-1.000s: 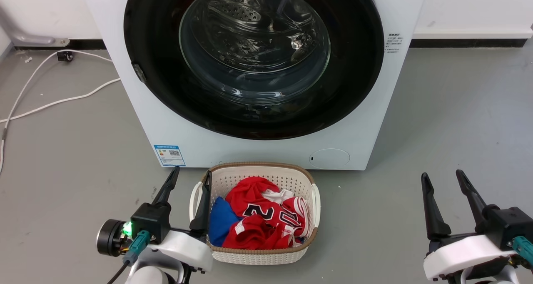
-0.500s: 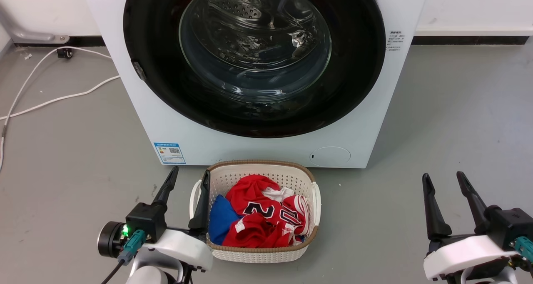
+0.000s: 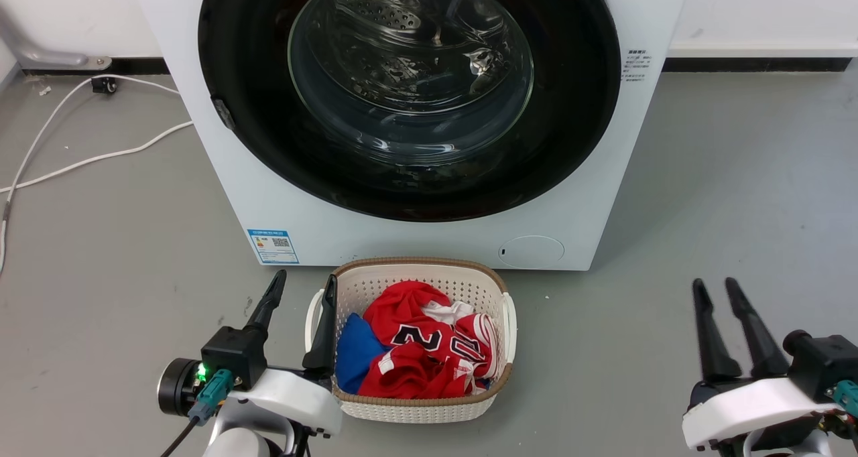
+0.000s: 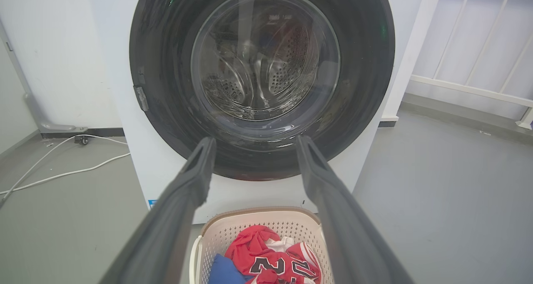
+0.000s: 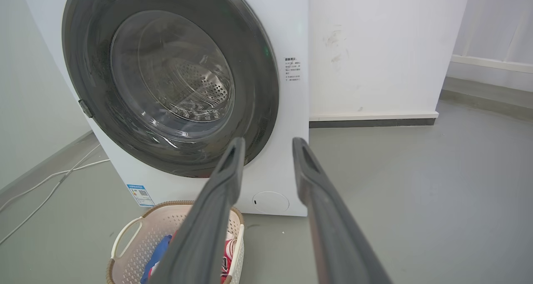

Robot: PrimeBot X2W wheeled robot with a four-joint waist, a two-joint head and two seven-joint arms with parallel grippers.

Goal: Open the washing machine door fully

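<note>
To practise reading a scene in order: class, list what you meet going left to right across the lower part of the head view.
The left pincer, the laundry basket, the right pincer.

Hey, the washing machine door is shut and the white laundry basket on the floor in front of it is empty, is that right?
Not quite. The washing machine door is shut, but the white laundry basket on the floor in front of it isn't empty. The head view shows a red jersey and a blue cloth inside.
</note>
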